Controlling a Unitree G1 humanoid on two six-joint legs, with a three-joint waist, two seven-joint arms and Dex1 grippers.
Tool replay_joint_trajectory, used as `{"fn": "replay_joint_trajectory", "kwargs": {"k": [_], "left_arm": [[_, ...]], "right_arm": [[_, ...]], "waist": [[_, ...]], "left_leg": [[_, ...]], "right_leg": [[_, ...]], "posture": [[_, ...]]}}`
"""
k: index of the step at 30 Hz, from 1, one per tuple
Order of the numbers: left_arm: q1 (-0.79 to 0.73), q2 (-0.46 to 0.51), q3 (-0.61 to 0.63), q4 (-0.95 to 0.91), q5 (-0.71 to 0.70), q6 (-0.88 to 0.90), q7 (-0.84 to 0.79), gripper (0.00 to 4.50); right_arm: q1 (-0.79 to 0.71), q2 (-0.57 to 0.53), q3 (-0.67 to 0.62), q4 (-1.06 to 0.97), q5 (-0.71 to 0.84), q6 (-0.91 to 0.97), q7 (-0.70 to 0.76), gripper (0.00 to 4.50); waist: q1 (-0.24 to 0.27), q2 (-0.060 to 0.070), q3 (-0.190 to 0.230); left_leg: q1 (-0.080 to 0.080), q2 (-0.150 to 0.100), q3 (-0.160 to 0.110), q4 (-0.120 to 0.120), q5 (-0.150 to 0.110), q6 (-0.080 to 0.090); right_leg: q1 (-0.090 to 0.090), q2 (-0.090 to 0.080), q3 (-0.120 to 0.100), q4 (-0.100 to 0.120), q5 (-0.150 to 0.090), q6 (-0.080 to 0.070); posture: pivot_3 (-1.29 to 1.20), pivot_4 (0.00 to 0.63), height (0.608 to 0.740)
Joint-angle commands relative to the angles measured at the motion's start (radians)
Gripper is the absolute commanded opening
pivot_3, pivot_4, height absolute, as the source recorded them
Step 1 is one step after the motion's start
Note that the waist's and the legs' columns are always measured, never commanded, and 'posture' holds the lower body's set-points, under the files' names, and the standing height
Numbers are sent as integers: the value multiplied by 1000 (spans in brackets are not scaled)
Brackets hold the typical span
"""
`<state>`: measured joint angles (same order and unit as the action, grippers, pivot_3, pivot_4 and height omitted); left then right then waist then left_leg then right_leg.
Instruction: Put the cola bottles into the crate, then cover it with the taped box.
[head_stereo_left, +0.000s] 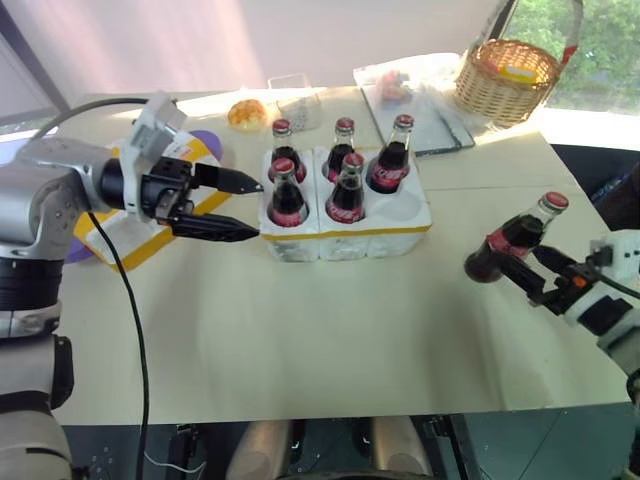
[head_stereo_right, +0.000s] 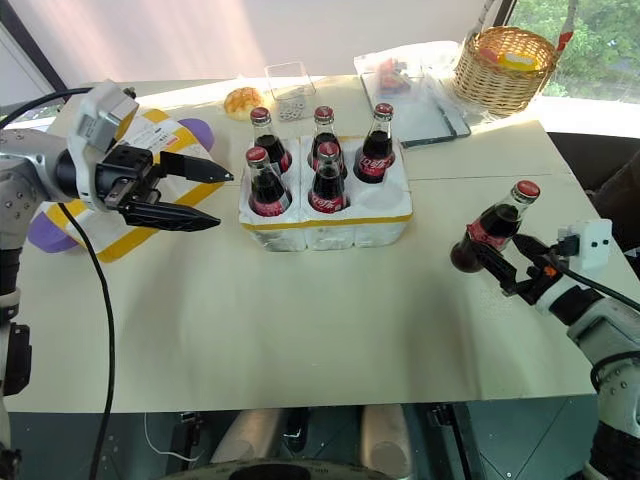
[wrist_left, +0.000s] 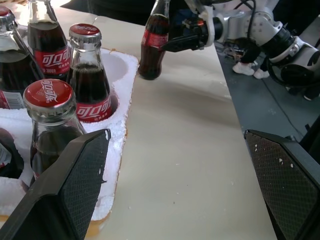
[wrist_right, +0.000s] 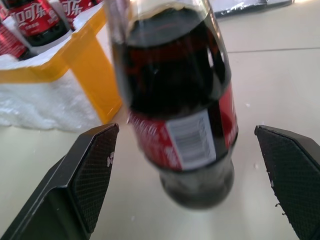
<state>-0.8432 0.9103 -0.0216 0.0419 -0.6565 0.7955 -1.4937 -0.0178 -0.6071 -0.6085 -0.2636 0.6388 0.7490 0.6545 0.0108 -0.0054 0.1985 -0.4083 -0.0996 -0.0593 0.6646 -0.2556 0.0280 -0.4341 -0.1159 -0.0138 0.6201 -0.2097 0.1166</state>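
Item: cola bottles, six. Five stand in the crate; one well, at the near right corner, is vacant. The sixth bottle stands loose on the worktop, well right of the crate.

Right gripper: jaws released wide, one finger either side of the loose bottle at label height; no contact evident, though the wrist view is blurred there.

Left gripper: jaws released, empty, just beside the crate's left wall.

Taped box: lies behind the left gripper, uncovered crate awaiting it.

Handling note: centre the bottle between the pads, close on the label, lift straight up, lower upright into the vacant well without nudging neighbours.
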Motion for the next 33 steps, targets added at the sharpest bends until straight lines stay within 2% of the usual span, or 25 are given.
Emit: {"fn": "replay_joint_trajectory", "kwargs": {"k": [1,5,8,9,10,15,21,26,29,33], "left_arm": [[-20,19,11,-15,18,-40,-13,4483],[-30,12,13,3,27,-48,-15,4483],[-27,7,16,0,31,-58,-9,4500],[-24,6,17,-2,32,-59,-6,4500],[-22,6,19,-3,32,-59,-5,4500],[-18,0,30,2,33,-65,11,4500],[-19,-12,43,12,29,-67,35,4500],[-8,-10,48,21,47,-89,66,4500],[-7,-11,43,27,54,-99,79,4500],[-8,-15,51,31,52,-102,93,4500]], "right_arm": [[-67,-32,29,51,-2,-38,6,4500],[-114,-47,72,130,-24,-64,17,4500],[-127,-43,86,160,-19,-72,20,3626],[-123,-45,85,155,-12,-73,26,3081],[-120,-47,82,147,-5,-74,30,2856],[-166,-55,15,114,95,-20,10,2860],[-391,-53,-7,59,308,92,-89,2860],[-587,-78,186,91,248,81,-40,2860],[-647,-83,257,146,214,61,8,2860],[-720,-98,410,258,90,-5,118,2860]], "waist": [[0,0,0],[1,0,0],[2,0,0],[1,0,0],[1,0,0],[0,0,0],[-17,3,2],[-24,3,2],[-23,3,2],[-21,3,2]], "left_leg": [[0,0,0,0,0,0],[0,0,0,0,0,0],[0,0,0,0,0,0],[0,0,0,0,0,0],[0,0,0,0,0,0],[0,0,0,0,0,0],[0,0,2,0,0,0],[-1,0,2,-2,0,0],[-1,0,2,-2,0,0],[-2,-2,3,-1,0,0]], "right_leg": [[0,1,0,0,0,0],[0,1,0,0,0,0],[0,1,0,0,0,0],[0,1,0,0,0,0],[0,1,0,0,0,0],[0,2,0,0,0,0],[-2,-1,1,1,1,-1],[-5,0,1,5,1,-1],[-5,0,1,5,1,-1],[-5,-1,0,6,1,-1]], "posture": [[0,150,740],[0,150,740],[0,150,740],[0,150,740],[0,150,740],[0,150,740],[0,150,740],[0,150,740],[0,150,740],[0,150,740]]}}
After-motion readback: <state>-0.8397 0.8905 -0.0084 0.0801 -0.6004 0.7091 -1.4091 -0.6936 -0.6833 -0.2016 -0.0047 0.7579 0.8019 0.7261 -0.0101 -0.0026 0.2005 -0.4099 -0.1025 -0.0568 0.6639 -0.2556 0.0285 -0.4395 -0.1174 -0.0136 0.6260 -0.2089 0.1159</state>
